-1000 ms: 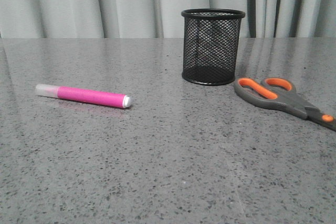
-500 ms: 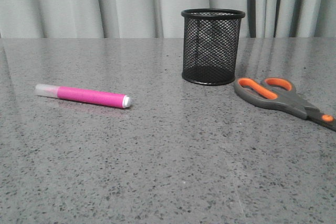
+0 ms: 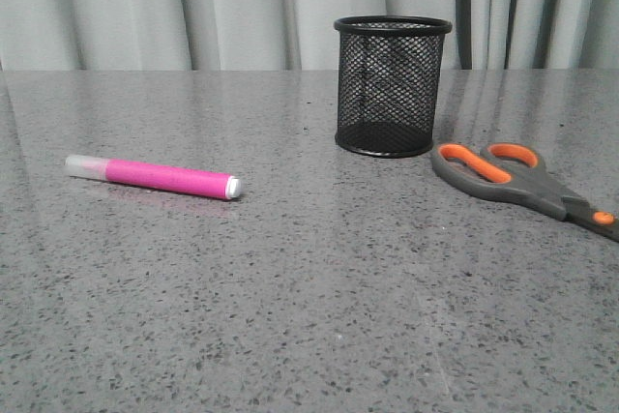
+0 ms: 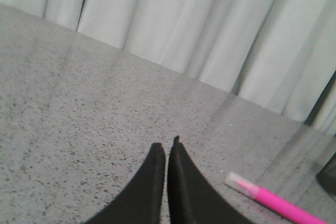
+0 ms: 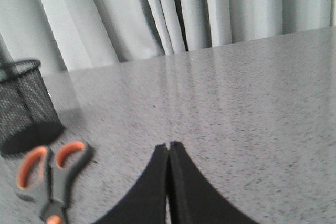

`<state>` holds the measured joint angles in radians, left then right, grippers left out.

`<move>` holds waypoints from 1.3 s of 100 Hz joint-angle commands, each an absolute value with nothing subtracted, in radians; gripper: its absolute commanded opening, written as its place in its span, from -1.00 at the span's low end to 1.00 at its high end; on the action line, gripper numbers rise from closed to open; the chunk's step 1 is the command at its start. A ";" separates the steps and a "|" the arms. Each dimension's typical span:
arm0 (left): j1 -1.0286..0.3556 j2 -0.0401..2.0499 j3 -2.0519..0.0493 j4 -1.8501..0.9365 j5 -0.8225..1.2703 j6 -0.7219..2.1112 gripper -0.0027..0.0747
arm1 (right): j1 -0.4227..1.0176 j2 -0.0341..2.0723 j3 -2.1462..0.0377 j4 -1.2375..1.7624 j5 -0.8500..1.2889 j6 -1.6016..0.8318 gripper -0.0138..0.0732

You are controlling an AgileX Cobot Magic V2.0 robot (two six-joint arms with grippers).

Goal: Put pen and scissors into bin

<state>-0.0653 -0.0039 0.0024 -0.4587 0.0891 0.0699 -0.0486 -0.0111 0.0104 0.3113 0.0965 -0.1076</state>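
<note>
on table point(image 3: 290, 316) – pen point(image 3: 155, 177) left, bin point(image 3: 392, 84) mid, scissors point(image 3: 522, 181) right.

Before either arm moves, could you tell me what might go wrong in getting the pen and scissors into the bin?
The pen is round and lies flat on the smooth table, so it may roll from a pinch. The bin looks light and narrow; a bump could tip it. The scissors lie flat close beside it, leaving little room for the fingers. Both grippers, left and right, are shut.
</note>
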 commanded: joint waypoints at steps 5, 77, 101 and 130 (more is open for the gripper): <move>-0.065 -0.037 0.045 -0.664 0.014 0.062 -0.98 | -0.056 -0.030 0.025 0.496 0.000 -0.108 -0.86; -0.065 0.239 -0.380 -0.344 0.471 0.150 -0.98 | -0.056 0.378 -0.400 0.457 0.478 -0.178 -0.81; -0.065 0.499 -0.625 -0.323 0.674 0.259 -0.98 | -0.056 0.666 -0.657 0.455 0.691 -0.289 -0.81; -0.065 0.611 -0.682 -0.413 0.686 0.344 -0.90 | -0.056 0.728 -0.719 0.457 0.717 -0.338 -0.29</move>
